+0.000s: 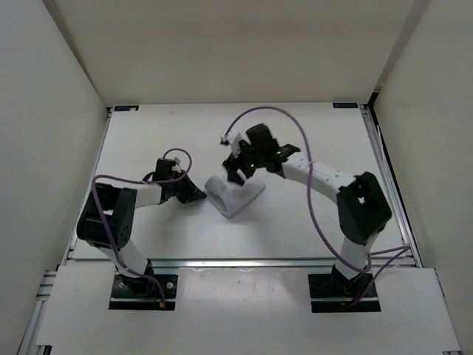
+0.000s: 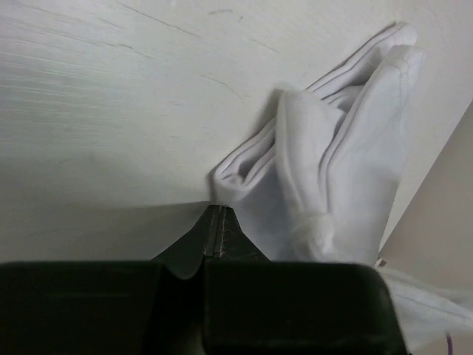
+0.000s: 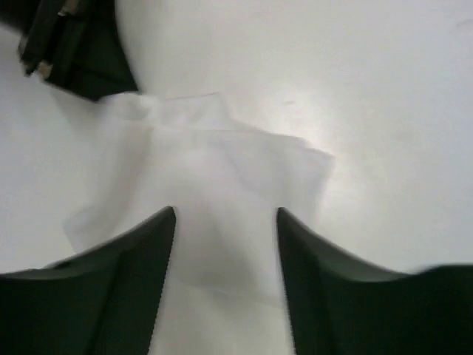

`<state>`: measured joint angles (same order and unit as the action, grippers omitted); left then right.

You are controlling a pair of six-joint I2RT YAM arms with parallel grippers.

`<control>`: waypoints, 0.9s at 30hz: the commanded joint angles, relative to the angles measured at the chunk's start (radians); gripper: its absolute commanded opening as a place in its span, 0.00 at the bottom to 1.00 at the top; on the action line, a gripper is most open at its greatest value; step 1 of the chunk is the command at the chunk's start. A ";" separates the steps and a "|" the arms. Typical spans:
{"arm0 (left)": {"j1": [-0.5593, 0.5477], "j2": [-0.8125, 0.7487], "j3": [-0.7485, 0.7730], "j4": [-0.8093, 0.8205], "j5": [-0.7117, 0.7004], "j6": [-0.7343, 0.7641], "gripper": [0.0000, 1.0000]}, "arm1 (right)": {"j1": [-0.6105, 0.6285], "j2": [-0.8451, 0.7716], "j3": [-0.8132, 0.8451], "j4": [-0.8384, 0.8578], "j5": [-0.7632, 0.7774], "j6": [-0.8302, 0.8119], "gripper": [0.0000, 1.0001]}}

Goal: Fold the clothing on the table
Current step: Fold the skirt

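White clothing (image 1: pixel 238 196) lies folded; my right gripper (image 3: pixel 226 214) gapes empty over it, while my left gripper (image 2: pixel 219 212), shut at its edge, likely steadies it.

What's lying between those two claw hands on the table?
The white cloth, bunched up, lies between the left gripper and the right gripper; the overhead view shows it.

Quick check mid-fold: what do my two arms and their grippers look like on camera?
The left arm and right arm have white links with bulky black joints, on black base plates. A thin purple cable loops along each. The left gripper and right gripper have black, tapering fingers. Small green lights glow near the right wrist.
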<state>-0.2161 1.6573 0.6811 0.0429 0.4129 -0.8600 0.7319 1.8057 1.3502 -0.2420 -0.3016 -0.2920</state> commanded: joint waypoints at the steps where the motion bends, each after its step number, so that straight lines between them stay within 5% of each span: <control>1: 0.032 -0.092 0.035 -0.076 -0.017 0.062 0.00 | -0.133 -0.161 -0.002 0.064 -0.026 0.154 0.56; 2: 0.043 -0.102 0.046 -0.081 -0.019 0.067 0.00 | -0.155 -0.166 -0.023 0.044 -0.098 0.183 0.27; 4: 0.034 -0.142 0.061 -0.083 -0.016 0.072 0.00 | -0.224 -0.180 -0.071 0.004 -0.224 0.185 0.08; 7: 0.023 -0.155 0.092 -0.141 0.000 0.075 0.00 | -0.220 -0.184 -0.144 -0.033 -0.307 0.152 0.04; 10: 0.035 -0.220 0.048 -0.143 -0.002 0.061 0.00 | -0.241 -0.177 -0.226 0.015 -0.378 0.247 0.21; 11: 0.049 -0.262 0.013 -0.132 0.009 0.053 0.00 | -0.247 -0.172 -0.233 0.027 -0.407 0.263 0.33; 12: 0.066 -0.278 -0.024 -0.094 0.042 0.029 0.00 | -0.246 -0.160 -0.238 0.046 -0.445 0.281 0.57; 14: 0.084 -0.333 -0.047 -0.121 0.078 0.007 0.00 | -0.247 -0.129 -0.220 0.027 -0.468 0.286 0.80; 17: 0.074 -0.443 -0.078 -0.183 0.037 -0.013 0.02 | -0.235 -0.105 -0.166 0.017 -0.420 0.263 0.88; 19: 0.069 -0.520 -0.159 -0.100 0.029 -0.161 0.08 | -0.242 -0.069 -0.117 0.007 -0.360 0.229 0.88; 22: 0.029 -0.605 -0.262 0.064 -0.014 -0.327 0.21 | -0.273 -0.022 -0.062 0.007 -0.381 0.183 0.88; 23: -0.004 -0.616 -0.276 0.104 -0.035 -0.385 0.37 | -0.278 -0.016 -0.031 -0.002 -0.383 0.174 0.88; 24: -0.035 -0.619 -0.284 0.132 -0.046 -0.408 0.96 | -0.295 -0.008 -0.023 -0.005 -0.392 0.163 0.88; 27: -0.107 -0.582 -0.272 0.158 -0.105 -0.468 0.99 | -0.328 0.007 -0.020 0.007 -0.447 0.189 0.86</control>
<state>-0.2718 1.0645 0.3981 0.0967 0.3725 -1.1999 0.4370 1.7954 1.2945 -0.2440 -0.6903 -0.0872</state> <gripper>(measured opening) 0.966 0.866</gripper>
